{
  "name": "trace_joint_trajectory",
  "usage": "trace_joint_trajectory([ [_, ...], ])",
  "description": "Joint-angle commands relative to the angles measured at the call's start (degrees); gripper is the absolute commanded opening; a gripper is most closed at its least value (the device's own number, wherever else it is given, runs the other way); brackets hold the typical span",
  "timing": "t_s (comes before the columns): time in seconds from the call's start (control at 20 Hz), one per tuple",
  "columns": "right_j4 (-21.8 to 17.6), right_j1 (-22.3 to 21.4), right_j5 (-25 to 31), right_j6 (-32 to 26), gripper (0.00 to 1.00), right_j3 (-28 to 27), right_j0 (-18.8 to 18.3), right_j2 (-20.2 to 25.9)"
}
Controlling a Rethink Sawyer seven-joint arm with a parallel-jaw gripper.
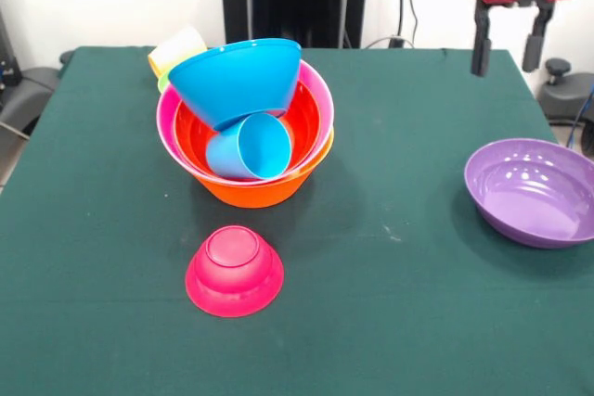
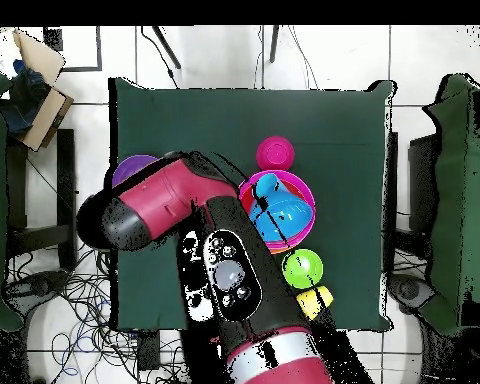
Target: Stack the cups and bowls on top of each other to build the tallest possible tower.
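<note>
Front view: gripper held empty above the purple bowl, tower standing across the table

Front view showed us the gripper [image 1: 507, 53] hanging in the air at the upper right, its two dark fingers [image 1: 481, 44] parted with nothing between them. We saw it well above the table [image 1: 390, 322] and clear of every bowl. Below it and a little nearer the camera sat the purple bowl [image 1: 534, 190], upright and empty, alone on the green cloth.

We found the tower [image 1: 246, 127] well apart from it, toward the left of centre. Its base was the large orange bowl [image 1: 255, 190], with the pink bowl [image 1: 167, 122] nested in it and the red-orange bowl [image 1: 200, 141] nested in that. Inside lay the light blue cup [image 1: 249, 147], tipped on its side with its mouth toward the camera. The blue bowl [image 1: 237, 79] rested tilted on top, leaning over the cup and the far rim of the pile.

We noted the magenta bowl [image 1: 234, 269] upside down on the cloth, just in front of the tower and not touching it. Behind the tower the yellow-orange cup [image 1: 176, 48] lay on its side.

From overhead we saw the green bowl [image 2: 302, 267] beside the tower, with the yellow cup just beyond it. The arm [image 2: 164, 205] covered most of the purple bowl there.
</note>
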Motion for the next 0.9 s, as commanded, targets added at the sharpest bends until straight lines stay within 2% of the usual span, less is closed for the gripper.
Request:
trace_joint_trajectory([
  [0.05,-4.47,6.74,-7.38,15.98,1.00,-3.39,3.82,-10.92],
  [0.2,-3.08,8.23,-10.68,15.03,1.00,-3.12,4.02,-11.90],
  [0.45,-3.66,11.23,-15.40,15.63,1.00,-4.29,6.08,-15.76],
  [0.6,-4.40,14.85,-19.15,16.74,1.00,-6.29,8.27,-19.44],
  [0.9,-2.73,19.46,-26.27,17.33,1.00,-7.60,12.54,-26.46],
])
